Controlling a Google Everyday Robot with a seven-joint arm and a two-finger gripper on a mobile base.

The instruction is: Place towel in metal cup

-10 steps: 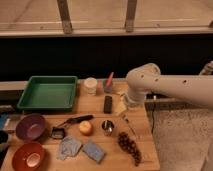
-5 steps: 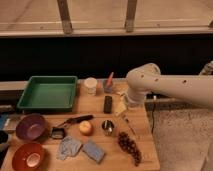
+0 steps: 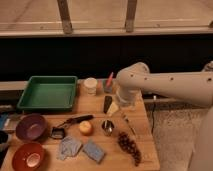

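The towel [image 3: 69, 147] is a crumpled grey cloth lying flat near the front edge of the wooden table [image 3: 147, 150]. The small metal cup [image 3: 107, 127] stands upright in the middle of the table, to the right of an orange [image 3: 86, 128]. My gripper [image 3: 123, 103] hangs at the end of the white arm that reaches in from the right. It is above the back right part of the table, behind the metal cup and far from the towel. Nothing shows in it.
A green tray [image 3: 48, 92] sits at the back left. A purple bowl [image 3: 31, 126] and a red bowl [image 3: 28, 156] are at the left. A sponge [image 3: 94, 150], grapes [image 3: 129, 145], a white cup [image 3: 90, 86], a black block [image 3: 107, 103] and a black-handled tool [image 3: 75, 121] lie around.
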